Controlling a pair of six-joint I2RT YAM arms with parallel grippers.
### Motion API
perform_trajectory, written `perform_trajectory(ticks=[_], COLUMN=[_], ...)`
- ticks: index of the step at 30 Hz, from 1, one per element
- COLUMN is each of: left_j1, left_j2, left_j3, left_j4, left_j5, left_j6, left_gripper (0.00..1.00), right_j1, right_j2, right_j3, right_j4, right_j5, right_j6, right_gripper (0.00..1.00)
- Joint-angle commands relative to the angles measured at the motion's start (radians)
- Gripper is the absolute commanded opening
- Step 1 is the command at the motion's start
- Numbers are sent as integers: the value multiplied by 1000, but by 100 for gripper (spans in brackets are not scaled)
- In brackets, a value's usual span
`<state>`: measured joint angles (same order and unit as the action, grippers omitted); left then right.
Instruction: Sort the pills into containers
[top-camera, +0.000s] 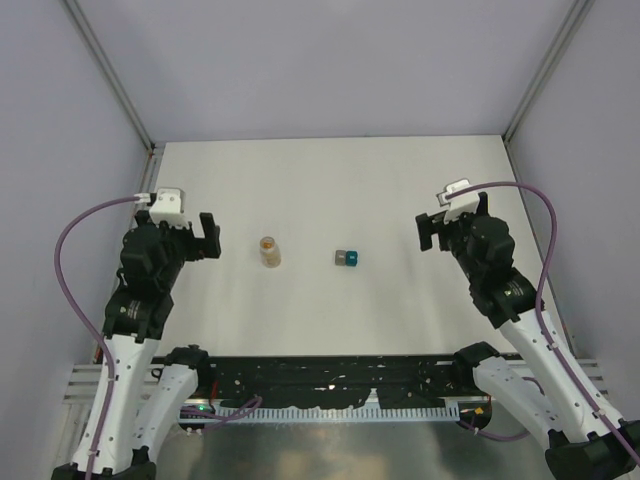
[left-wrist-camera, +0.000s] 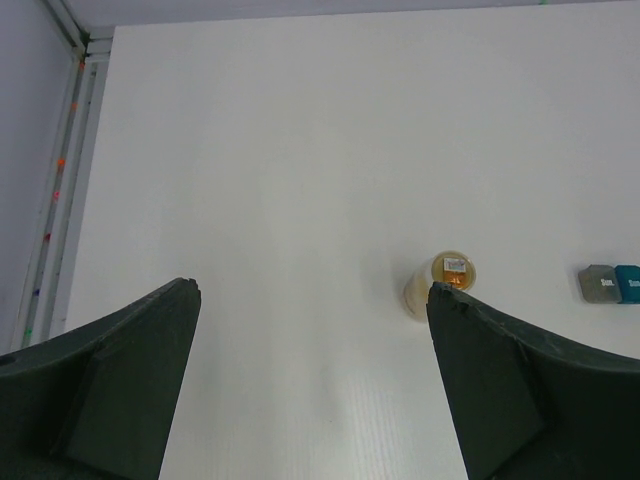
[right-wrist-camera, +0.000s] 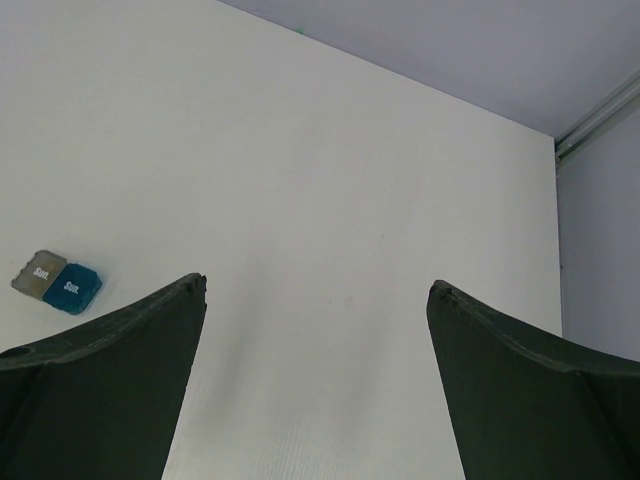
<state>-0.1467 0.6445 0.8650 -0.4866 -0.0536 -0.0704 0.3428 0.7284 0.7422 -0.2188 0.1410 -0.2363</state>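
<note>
- Pale lilac-grey walls with metal corner posts close in a white table (top-camera: 330, 180) on three sides.
- A small clear vial (top-camera: 269, 251) with an orange-brown top stands upright near the middle of the table. What it holds is too small to make out.
- The grey container (top-camera: 341, 257) sits to the right of the vial, near it but clearly apart.
- The teal container (top-camera: 353, 258) touches the grey one on the side away from the vial, so the two cubes form one short row.
- In the right wrist view each cube has a small white "Sun." printed on top.
- The left tool (top-camera: 208, 237) hangs to the left of the vial, not touching it. Its fingers are spread wide with nothing between them.
- In the left wrist view the vial shows just past the tip of that tool's right finger.
- The right tool (top-camera: 428, 232) hangs well to the right of the vial, beyond both cubes. Its fingers are also spread wide and it is empty.
- A purple cable (top-camera: 75, 225) loops from each wrist down along its arm.
</note>
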Motion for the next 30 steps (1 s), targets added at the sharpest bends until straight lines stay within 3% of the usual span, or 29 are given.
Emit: perform_trajectory(ticks=[1, 11, 22, 30], left_j1=[59, 140, 142, 142], left_j2=[0, -2, 14, -41], left_j3=[-7, -58, -101, -197], left_j4=[37, 85, 131, 255], left_j5=[49, 142, 152, 140], left_j6=[-34, -74, -37, -39], left_gripper=[100, 100, 100, 100], right_j1=[-4, -4, -5, -5], right_j2=[-17, -20, -24, -14], right_j3=[-3, 0, 2, -14], right_j4=[21, -1, -63, -62], right_j5=[63, 98, 111, 85], right_j6=[9, 5, -3, 8], right_gripper=[95, 95, 95, 95])
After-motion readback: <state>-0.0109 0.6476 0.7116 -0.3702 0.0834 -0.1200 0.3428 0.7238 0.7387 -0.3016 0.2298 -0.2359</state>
